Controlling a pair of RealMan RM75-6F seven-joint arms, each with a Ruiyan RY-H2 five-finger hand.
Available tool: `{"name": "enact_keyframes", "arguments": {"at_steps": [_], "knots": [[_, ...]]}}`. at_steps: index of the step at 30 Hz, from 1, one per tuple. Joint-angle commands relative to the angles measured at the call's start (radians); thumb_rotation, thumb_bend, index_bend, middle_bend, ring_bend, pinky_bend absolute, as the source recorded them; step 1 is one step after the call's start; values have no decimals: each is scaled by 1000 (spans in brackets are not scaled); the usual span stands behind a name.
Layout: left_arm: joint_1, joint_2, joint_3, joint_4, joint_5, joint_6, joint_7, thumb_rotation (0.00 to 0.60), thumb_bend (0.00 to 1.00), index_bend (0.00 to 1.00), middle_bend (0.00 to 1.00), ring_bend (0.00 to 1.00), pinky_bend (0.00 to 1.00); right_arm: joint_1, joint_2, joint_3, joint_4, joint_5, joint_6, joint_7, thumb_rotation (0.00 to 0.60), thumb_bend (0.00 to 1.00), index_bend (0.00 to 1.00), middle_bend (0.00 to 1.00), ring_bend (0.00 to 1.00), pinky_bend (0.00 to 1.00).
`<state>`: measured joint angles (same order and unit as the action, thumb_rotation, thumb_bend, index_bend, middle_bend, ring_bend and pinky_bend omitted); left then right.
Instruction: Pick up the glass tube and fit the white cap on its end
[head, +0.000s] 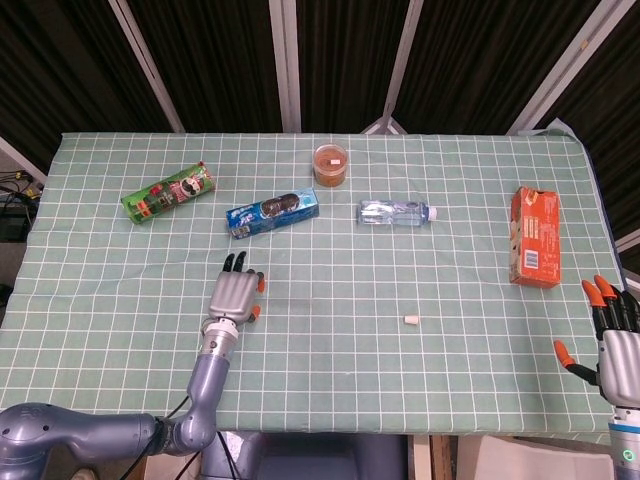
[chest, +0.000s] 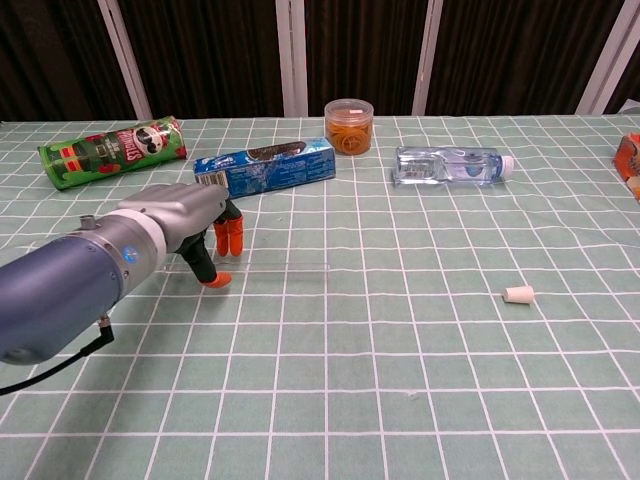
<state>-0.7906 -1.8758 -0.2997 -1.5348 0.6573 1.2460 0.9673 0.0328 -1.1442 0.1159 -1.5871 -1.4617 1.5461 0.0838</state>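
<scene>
Left hand (head: 235, 294) hovers low over the green checked table (head: 120, 270), lower left of centre in the head view, fingers spread, holding nothing. The glass tube (chest: 285, 265) lies just right of its fingertips in the chest view, faint and clear. White cap (head: 411, 319) sits alone, right of centre. Right hand (head: 611, 335) waits at the lower right corner, fingers apart, empty. Blue biscuit pack (head: 272, 212) lies above the left hand.
</scene>
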Motion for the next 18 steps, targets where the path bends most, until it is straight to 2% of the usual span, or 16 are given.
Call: {"name": "enact_keyframes", "arguments": {"at_steps": [1,9,18], "knots": [[-9,-9,-4,7,-15,2,8,600,405,456,389,39,0,0,0,-1,-1,-1,-1,3,600,320,0,0,0,0],[-36,-32,-32,14,-102,13,38,600,429,458,385,39,0,-1,3,-1,-1,-2,-1,15,600,321,0,0,0,0],[-51,-38,-29,22,-94,22,15,600,496,503,416,45,0,0,1,0,1,-3,0,22,600,320,0,0,0,0]]}}
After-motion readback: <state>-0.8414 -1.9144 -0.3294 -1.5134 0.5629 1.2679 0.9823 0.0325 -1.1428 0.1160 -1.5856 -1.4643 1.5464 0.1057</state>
